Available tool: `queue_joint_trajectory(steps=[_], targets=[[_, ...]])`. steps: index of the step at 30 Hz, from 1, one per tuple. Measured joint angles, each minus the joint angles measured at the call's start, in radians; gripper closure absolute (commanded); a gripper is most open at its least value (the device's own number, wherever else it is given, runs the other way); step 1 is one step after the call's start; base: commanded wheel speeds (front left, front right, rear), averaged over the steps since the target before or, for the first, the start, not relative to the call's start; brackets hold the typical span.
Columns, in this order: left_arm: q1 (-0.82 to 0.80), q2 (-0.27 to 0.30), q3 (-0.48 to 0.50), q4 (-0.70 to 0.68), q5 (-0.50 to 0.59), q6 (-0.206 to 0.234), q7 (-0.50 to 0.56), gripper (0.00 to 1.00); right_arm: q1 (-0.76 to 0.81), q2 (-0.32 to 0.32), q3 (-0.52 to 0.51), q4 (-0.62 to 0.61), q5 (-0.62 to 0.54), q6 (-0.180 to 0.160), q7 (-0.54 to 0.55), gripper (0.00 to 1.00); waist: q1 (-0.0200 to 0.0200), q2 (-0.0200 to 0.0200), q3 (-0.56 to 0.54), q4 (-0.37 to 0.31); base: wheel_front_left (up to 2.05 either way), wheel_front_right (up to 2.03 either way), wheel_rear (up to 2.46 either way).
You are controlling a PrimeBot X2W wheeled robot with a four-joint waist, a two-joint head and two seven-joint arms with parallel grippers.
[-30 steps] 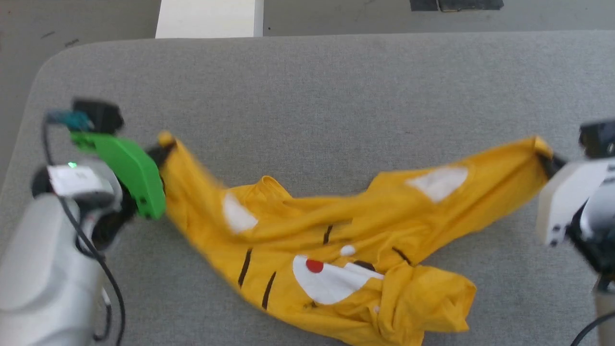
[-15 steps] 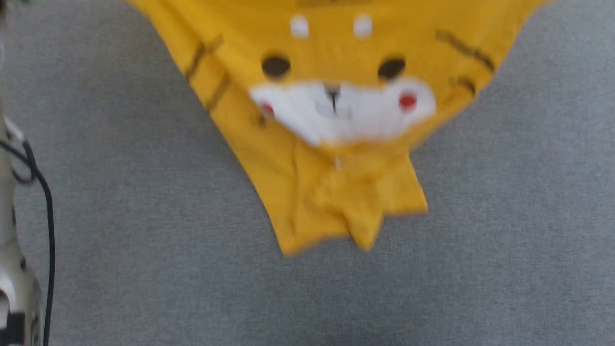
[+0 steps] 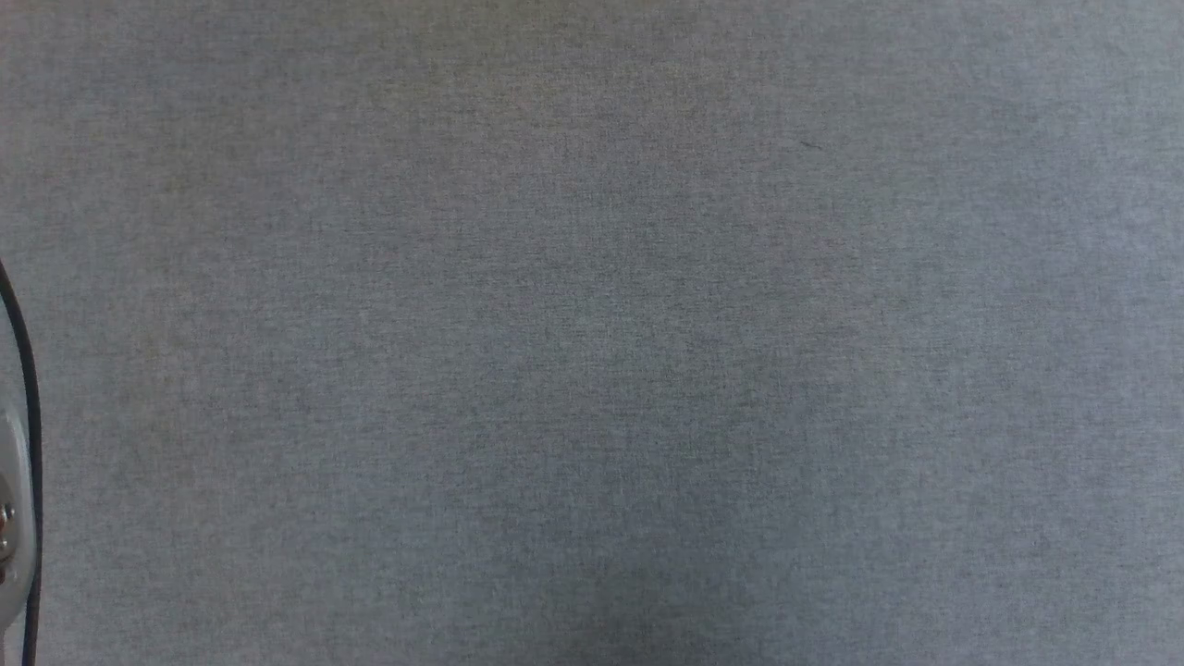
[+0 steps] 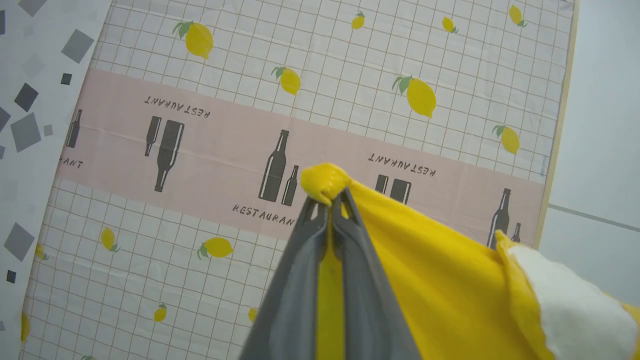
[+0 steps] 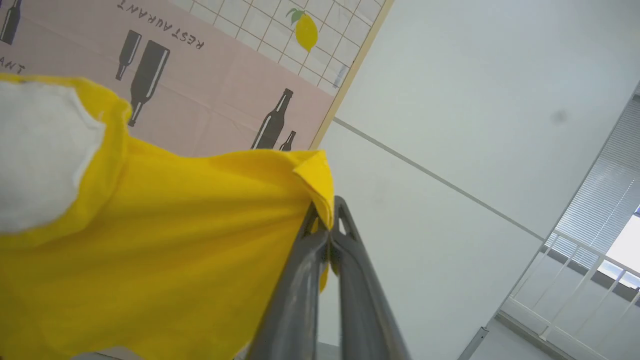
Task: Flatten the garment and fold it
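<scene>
Yellow garment (image 4: 440, 270) held up in front of the lemon-printed sheet (image 4: 350, 60), one bunched corner pinched tight in the left gripper (image 4: 329, 202), another corner clamped in the right gripper (image 5: 327, 220) just past the sheet's edge

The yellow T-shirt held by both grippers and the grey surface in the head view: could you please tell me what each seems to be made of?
The bright yellow T-shirt looks like matte knit fabric, probably cotton: it bunches and drapes where the left gripper and right gripper pinch it. The grey surface seems matte woven or felted cloth, judging by its fine speckled grain.
</scene>
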Motion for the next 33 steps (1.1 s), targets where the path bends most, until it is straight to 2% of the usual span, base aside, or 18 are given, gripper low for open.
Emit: queue_joint_trajectory(steps=[4,6,12,17,22,26,29,33], targets=[[0.035,0.007,-0.017,0.072,0.0,-0.035,0.001,1.0,0.023,0.007,0.019,0.078,-0.01,0.0,-0.058,1.0,-0.0001,0.0,-0.005,0.001,0.0,0.0,0.0],[0.106,0.02,-0.047,0.117,0.005,-0.061,0.022,1.0,0.081,0.009,0.036,0.126,0.007,0.0,-0.077,1.0,-0.0001,0.0,-0.013,0.002,0.0,0.0,0.0],[0.4,0.031,-0.138,0.224,0.021,-0.128,0.102,1.0,0.336,0.016,0.1,0.24,0.103,0.0,-0.131,1.0,-0.0001,0.0,-0.053,0.008,0.0,0.0,0.0],[0.686,0.004,-0.195,0.239,-0.043,-0.157,0.178,1.0,0.578,0.013,0.142,0.257,0.241,0.0,-0.151,1.0,-0.0002,0.0,-0.113,0.014,0.0,0.0,0.0],[0.937,-0.036,-0.207,0.173,-0.127,-0.166,0.212,1.0,0.827,-0.014,0.136,0.178,0.365,0.0,-0.117,1.0,-0.0003,0.0,-0.19,0.019,0.0,0.0,0.0],[1.111,-0.059,-0.204,0.097,-0.182,-0.163,0.235,1.0,1.045,-0.015,0.053,0.078,0.407,0.0,-0.05,1.0,-0.0003,0.0,-0.257,0.022,0.0,0.0,0.0],[1.228,-0.087,-0.189,0.031,-0.229,-0.141,0.239,1.0,1.196,0.016,-0.014,-0.023,0.431,0.0,0.005,1.0,-0.0003,0.0,-0.304,0.022,0.0,0.0,0.0],[1.361,-0.104,-0.189,-0.046,-0.236,-0.097,0.252,1.0,1.387,0.089,-0.129,-0.149,0.431,0.0,0.107,1.0,-0.0003,0.0,-0.361,0.023,0.0,0.0,0.0]])
